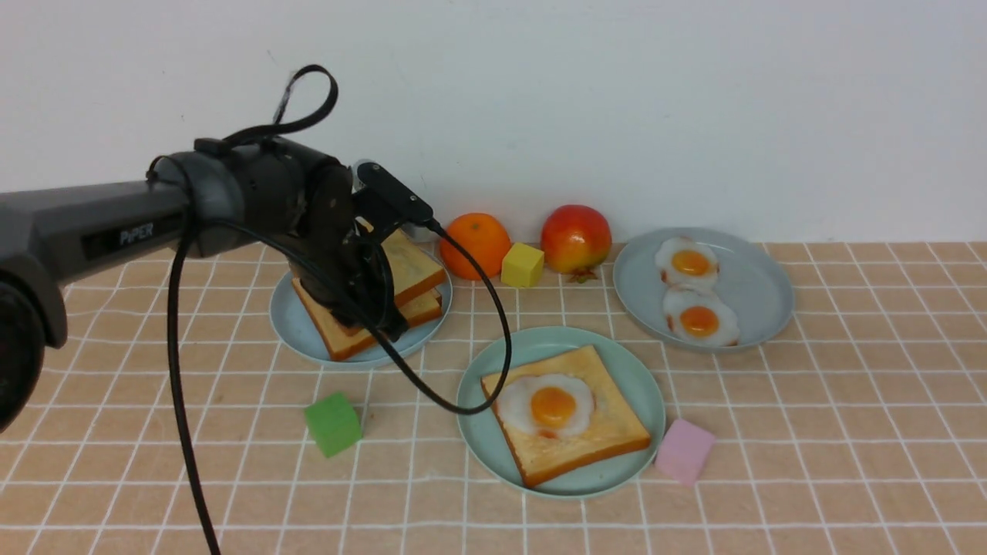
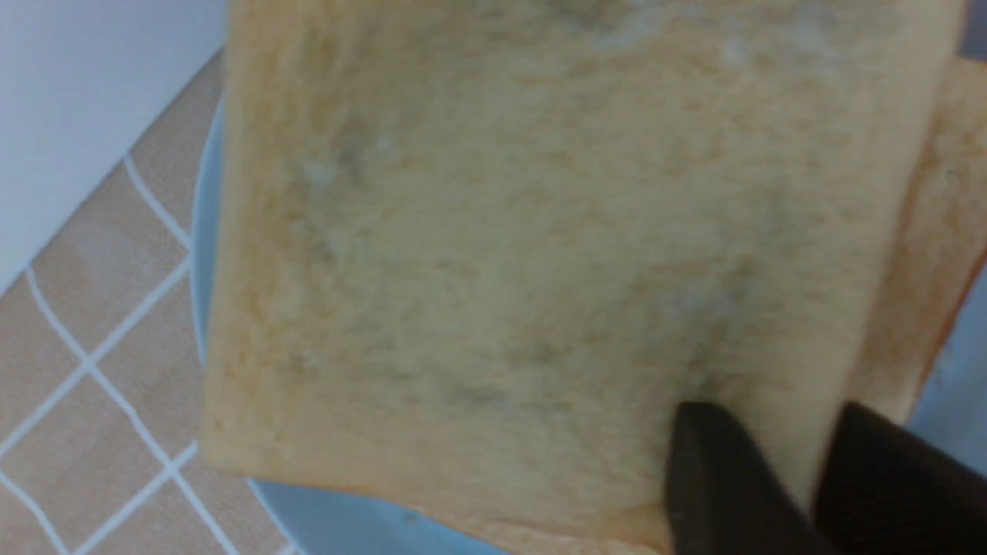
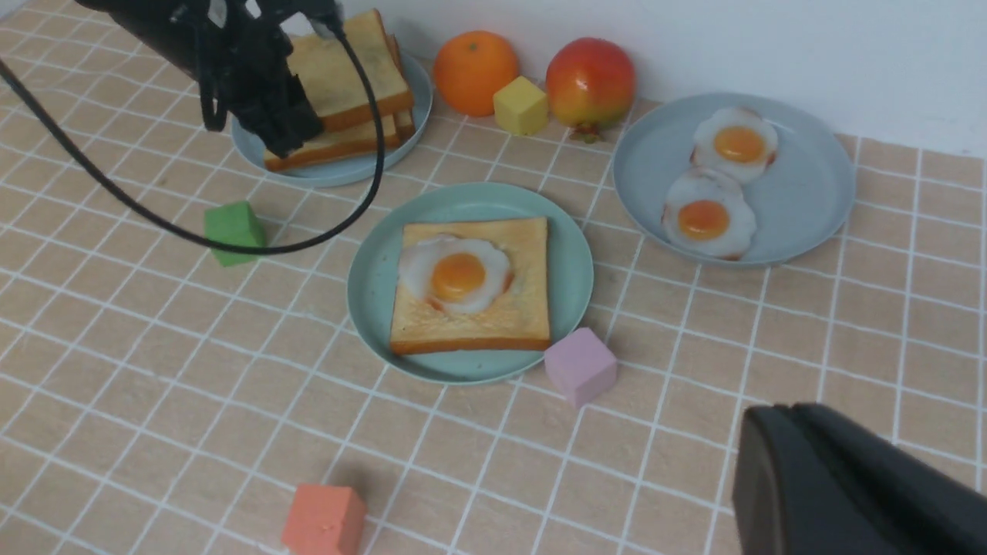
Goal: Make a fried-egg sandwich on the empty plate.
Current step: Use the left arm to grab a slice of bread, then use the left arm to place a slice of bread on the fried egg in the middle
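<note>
Left hand (image 1: pixel 385 320), the farther one, gripping top toast slice (image 1: pixel 416 270), left of and beyond mint-green plate (image 1: pixel 640 370) carrying egg-topped toast (image 1: pixel 601 420).

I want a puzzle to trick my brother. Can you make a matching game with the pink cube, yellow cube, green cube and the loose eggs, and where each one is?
Things:
1. pink cube
2. yellow cube
3. green cube
4. loose eggs

Places:
A. between the orange and the red fruit
B. on the grey-blue plate at the right
C. just right of the mint plate
D. left of the mint plate

Pairs: 1-C, 2-A, 3-D, 4-B.
</note>
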Controlling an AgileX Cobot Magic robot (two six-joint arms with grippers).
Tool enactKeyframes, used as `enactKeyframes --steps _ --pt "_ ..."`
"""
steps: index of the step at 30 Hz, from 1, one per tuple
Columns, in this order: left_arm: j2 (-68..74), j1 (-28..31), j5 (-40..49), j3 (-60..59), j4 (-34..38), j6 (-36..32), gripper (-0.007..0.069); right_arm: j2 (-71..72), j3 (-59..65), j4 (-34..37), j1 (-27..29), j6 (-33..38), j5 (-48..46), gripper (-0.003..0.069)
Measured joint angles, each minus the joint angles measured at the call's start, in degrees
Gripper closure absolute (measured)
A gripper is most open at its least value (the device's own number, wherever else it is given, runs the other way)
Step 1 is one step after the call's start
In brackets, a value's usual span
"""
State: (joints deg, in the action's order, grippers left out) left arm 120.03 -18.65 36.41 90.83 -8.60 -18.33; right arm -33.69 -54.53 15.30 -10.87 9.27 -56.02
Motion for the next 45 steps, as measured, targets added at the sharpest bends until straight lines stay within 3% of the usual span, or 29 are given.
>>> enactKeyframes --steps 2,11,20,23,45 --pt "-0.12 0.0 0.9 0.44 0.19 0.0 0.0577 0.0 0.0 0.09 0.0 0.0 -0.51 0.0637" --pt "-8.37 -2.83 7.02 1.73 0.92 4.88 0.0582 0.0 0.0 0.56 0.0 0.0 -0.63 0.0634" --pt "-16.17 -25.78 9.87 -4.95 -1.66 6.22 0.0582 0.0 0.0 0.56 0.0 0.0 -1.97 0.0622" --pt "-14.21 -29.68 8.94 -7.49 -6.0 7.03 0.0582 0.02 0.0 0.56 0.0 0.0 -3.17 0.062" --pt "-5.69 -30.66 4.11 -8.04 -9.35 12.1 0.0572 0.02 0.0 3.01 0.0 0.0 -5.9 0.0608"
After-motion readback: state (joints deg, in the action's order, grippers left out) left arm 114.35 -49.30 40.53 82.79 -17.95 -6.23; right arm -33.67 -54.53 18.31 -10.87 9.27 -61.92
